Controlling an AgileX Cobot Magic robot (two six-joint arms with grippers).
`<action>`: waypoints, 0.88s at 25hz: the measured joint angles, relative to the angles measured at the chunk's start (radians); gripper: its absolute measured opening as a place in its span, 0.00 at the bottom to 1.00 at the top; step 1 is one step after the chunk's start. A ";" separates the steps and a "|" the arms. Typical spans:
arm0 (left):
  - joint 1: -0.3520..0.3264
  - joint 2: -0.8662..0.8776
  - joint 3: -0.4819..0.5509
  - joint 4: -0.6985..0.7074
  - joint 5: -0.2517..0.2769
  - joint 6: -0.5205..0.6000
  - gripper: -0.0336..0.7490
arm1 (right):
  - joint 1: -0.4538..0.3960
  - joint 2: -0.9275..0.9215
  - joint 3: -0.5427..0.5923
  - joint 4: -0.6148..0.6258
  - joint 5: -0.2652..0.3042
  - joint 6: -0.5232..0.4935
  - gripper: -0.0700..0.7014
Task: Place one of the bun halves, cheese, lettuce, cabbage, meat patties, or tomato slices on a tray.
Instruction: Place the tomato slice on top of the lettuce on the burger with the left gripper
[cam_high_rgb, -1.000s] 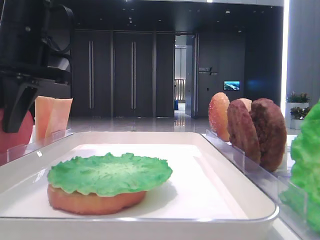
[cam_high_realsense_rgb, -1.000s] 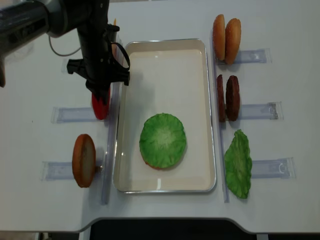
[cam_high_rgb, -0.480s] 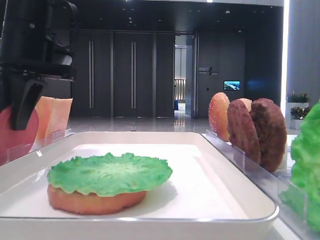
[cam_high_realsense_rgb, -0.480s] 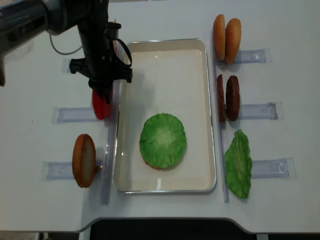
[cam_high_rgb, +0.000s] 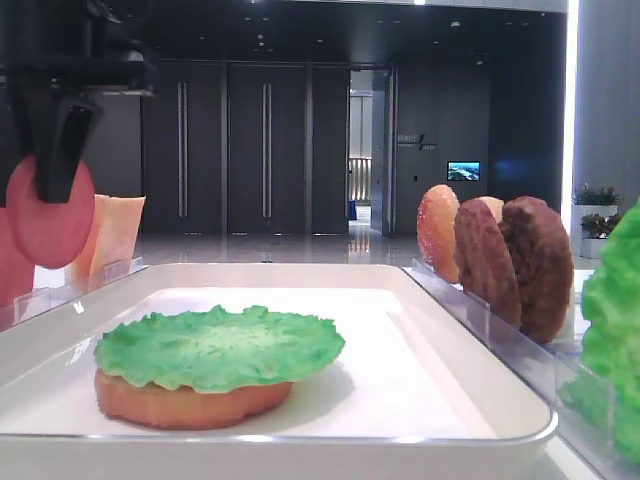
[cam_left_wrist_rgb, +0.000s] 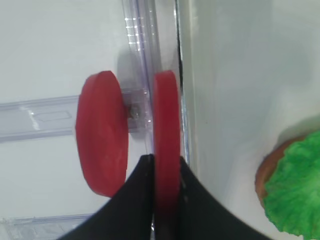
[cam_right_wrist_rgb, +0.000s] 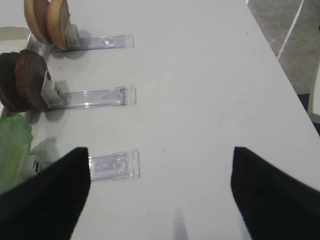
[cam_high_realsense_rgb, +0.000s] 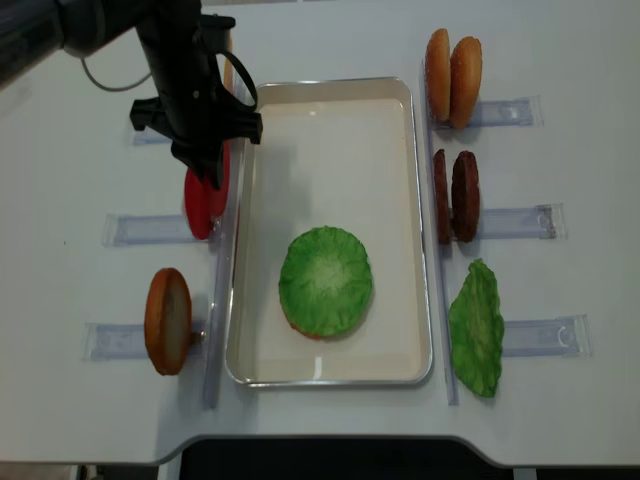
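My left gripper (cam_left_wrist_rgb: 166, 167) is shut on a red tomato slice (cam_left_wrist_rgb: 166, 125), held on edge. In the overhead view the left gripper (cam_high_realsense_rgb: 212, 172) hangs beside the left rim of the white tray (cam_high_realsense_rgb: 330, 88), above a second tomato slice (cam_high_realsense_rgb: 198, 210) standing in its rack. The low view shows the held tomato slice (cam_high_rgb: 50, 212) lifted clear of the rack. In the tray lies a lettuce leaf (cam_high_realsense_rgb: 325, 280) on a bun half (cam_high_rgb: 190, 400). My right gripper (cam_right_wrist_rgb: 160, 195) is open over bare table, with nothing between its fingers.
Right of the tray stand two bun halves (cam_high_realsense_rgb: 452, 78), two meat patties (cam_high_realsense_rgb: 455, 195) and a lettuce leaf (cam_high_realsense_rgb: 475, 325) in clear racks. A bun half (cam_high_realsense_rgb: 167, 320) stands at the left front. Cheese slices (cam_high_rgb: 110, 232) stand behind the left gripper.
My left gripper has risen with the tomato slice, lifting it up out of its rack. The other slice stays in place.
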 joint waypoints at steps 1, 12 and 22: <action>0.000 -0.009 0.000 -0.006 0.000 0.001 0.11 | 0.000 0.000 0.000 0.000 0.000 0.000 0.80; 0.000 -0.193 0.029 -0.054 0.007 0.015 0.11 | 0.000 0.000 0.000 0.000 0.000 0.000 0.80; 0.000 -0.372 0.147 -0.082 0.012 0.027 0.11 | 0.000 0.000 0.000 0.000 0.000 0.000 0.80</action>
